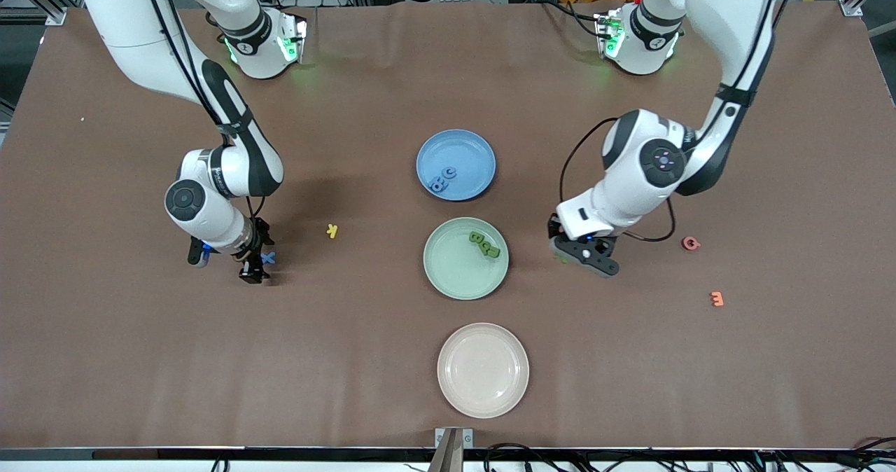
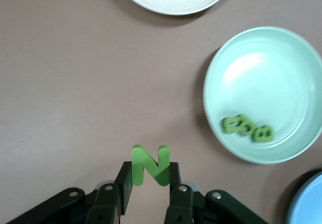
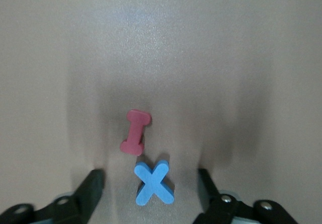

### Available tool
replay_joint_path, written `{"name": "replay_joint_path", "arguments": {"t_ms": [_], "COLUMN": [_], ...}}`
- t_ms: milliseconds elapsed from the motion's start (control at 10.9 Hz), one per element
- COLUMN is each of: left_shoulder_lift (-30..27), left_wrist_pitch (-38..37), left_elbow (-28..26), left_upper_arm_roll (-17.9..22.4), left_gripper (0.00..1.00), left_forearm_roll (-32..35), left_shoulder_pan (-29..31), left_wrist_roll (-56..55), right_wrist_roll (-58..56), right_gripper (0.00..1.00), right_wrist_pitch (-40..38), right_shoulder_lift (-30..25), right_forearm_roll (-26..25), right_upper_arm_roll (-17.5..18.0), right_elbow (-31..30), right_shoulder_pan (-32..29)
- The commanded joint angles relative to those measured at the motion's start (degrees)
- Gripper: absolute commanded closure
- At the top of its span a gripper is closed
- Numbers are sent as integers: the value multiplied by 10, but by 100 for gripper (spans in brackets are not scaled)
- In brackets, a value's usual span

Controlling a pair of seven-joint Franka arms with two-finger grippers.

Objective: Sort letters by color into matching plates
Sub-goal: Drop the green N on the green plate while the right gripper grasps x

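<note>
My left gripper (image 2: 150, 177) is shut on a green N (image 2: 150, 164), high over the table beside the mint green plate (image 1: 448, 276), toward the left arm's end; it also shows in the front view (image 1: 584, 253). That plate (image 2: 261, 68) holds three green letters (image 2: 247, 127). The blue plate (image 1: 469, 150) holds two blue letters (image 1: 442, 178). My right gripper (image 1: 255, 265) is open and low at the table, a finger (image 3: 93, 183) on each side of a blue X (image 3: 154, 182), which also shows in the front view (image 1: 268, 257).
A red I (image 3: 136, 132) lies touching the blue X. A yellow K (image 1: 332, 230) lies between the right gripper and the plates. A cream plate (image 1: 483, 369) sits nearest the camera. A pink letter (image 1: 691, 244) and an orange letter (image 1: 716, 298) lie toward the left arm's end.
</note>
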Motion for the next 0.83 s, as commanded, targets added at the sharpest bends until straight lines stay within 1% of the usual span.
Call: {"name": "replay_joint_path", "arguments": {"t_ms": [0,183,367,458,734], "left_shoulder_lift": [54,87,120,137,175], "left_wrist_pitch": [-5,-1,16,19,20], "left_elbow": [61,95,120,127,162], "left_upper_arm_roll": [21,31,31,30,30], "left_gripper": [100,100,100,100,100], "left_forearm_roll": [-10,-9,-9,-9,-10], "left_shoulder_pan": [-76,-111,-127,-127,-137], "left_wrist_roll": [-93,-149,-187,-190,-192], "right_wrist_roll": [-8,-11,-16,-18,-20], "right_gripper": [41,52,56,56,52], "right_wrist_pitch": [13,17,18,18,18], "right_shoulder_lift": [-1,-1,2,2,0], "right_forearm_roll": [9,9,9,9,8], "right_upper_arm_roll": [11,12,12,12,12], "right_elbow": [-6,-7,-7,-7,-8], "right_shoulder_pan": [-5,-5,-5,-5,-7]}}
